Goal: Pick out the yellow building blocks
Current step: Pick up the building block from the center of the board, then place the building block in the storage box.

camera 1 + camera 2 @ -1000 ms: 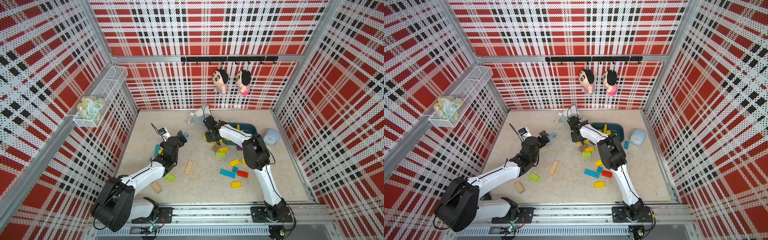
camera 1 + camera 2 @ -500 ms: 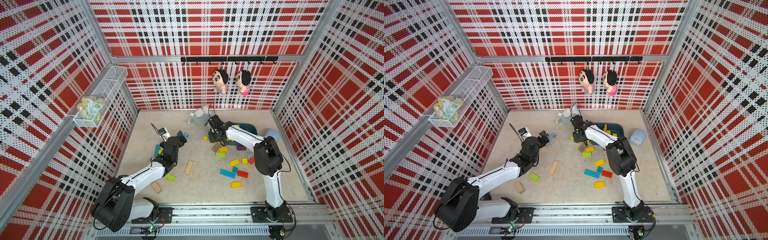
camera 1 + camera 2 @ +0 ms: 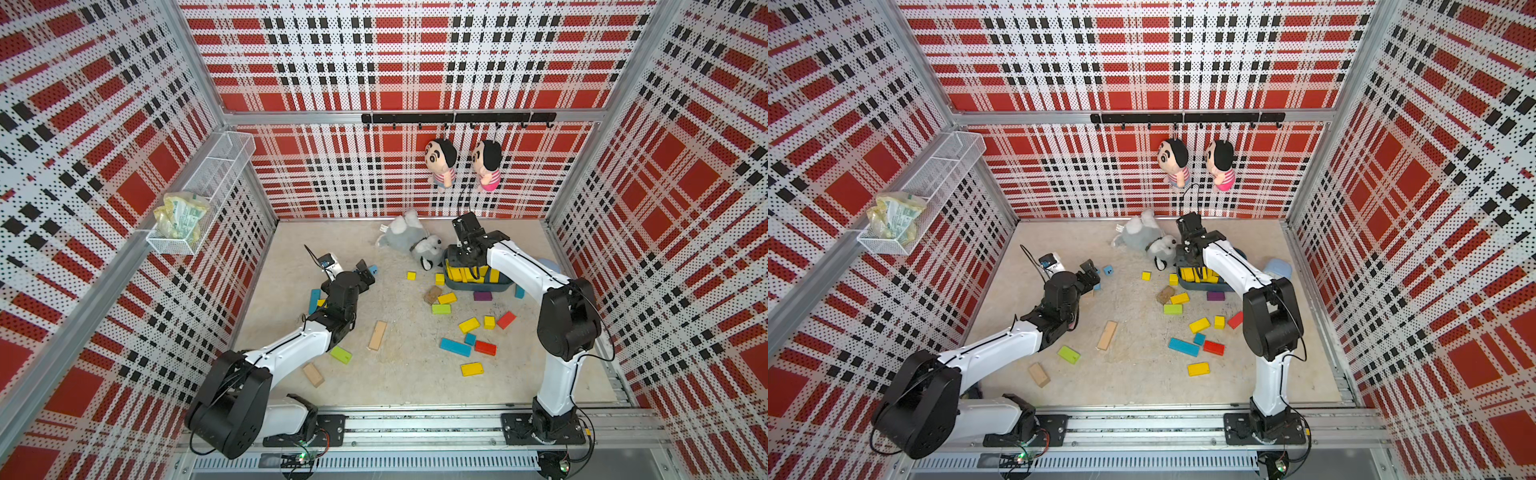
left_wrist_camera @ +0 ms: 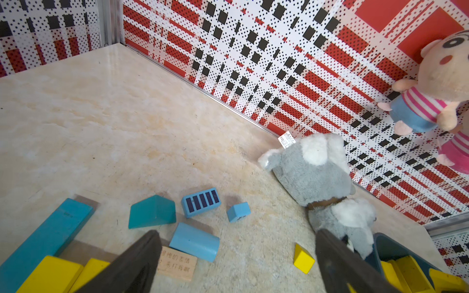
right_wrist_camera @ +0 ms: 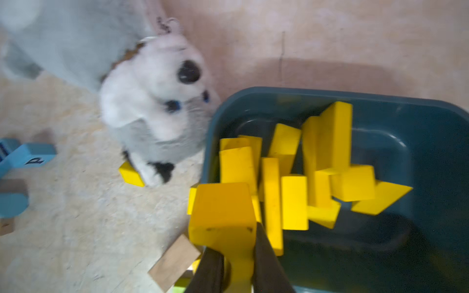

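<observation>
My right gripper (image 5: 236,251) is shut on a yellow building block (image 5: 223,213), held above the left rim of a dark teal bin (image 5: 418,126). Several yellow building blocks (image 5: 317,165) lie piled in that bin. In both top views this gripper (image 3: 467,259) hangs over the bin's left end (image 3: 1190,259). Loose yellow blocks lie on the floor (image 3: 469,325) (image 3: 471,368) (image 3: 411,275), and another yellow block (image 5: 130,175) lies near the plush. My left gripper (image 4: 237,243) is open and empty above the floor, between blue blocks (image 4: 194,241) and a yellow wedge (image 4: 303,258).
A grey plush (image 3: 409,241) lies against the bin's left side. Blue, red, purple and lime-green blocks (image 3: 455,347) and bare-wood planks (image 3: 377,335) are scattered mid-floor. Two dolls (image 3: 442,164) hang on the back wall. A wire basket (image 3: 199,195) is fixed to the left wall.
My right gripper has moved rightward from the floor blocks to the bin's left end, carrying the yellow block. The left arm has stayed still.
</observation>
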Controlling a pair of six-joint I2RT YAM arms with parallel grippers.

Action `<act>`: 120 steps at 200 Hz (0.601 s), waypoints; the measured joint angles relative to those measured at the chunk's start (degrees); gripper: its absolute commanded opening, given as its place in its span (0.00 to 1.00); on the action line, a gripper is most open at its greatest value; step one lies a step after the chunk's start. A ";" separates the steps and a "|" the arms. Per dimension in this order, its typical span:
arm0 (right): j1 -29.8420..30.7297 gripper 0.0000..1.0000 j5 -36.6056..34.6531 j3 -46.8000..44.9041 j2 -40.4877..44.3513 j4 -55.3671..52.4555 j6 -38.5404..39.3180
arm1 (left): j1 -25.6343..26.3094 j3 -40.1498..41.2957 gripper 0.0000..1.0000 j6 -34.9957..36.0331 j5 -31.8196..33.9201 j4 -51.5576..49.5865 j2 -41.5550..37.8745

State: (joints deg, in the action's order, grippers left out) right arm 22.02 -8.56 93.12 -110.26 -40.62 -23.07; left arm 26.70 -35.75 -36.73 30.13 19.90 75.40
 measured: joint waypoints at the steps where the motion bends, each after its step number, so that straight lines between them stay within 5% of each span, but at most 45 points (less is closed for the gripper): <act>1: -0.28 0.02 -0.09 0.00 0.00 -0.07 0.11 | 0.00 0.00 0.97 0.00 0.00 0.00 0.00; 120: -4.81 0.12 -2.58 8.96 -11.80 -2.43 5.95 | -0.04 0.00 0.98 0.13 -0.57 0.26 0.33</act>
State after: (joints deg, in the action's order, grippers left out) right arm 17.21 -11.14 102.08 -122.06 -43.05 -17.12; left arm 26.65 -35.75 -36.60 29.56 20.16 75.72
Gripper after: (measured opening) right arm 0.195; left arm 0.979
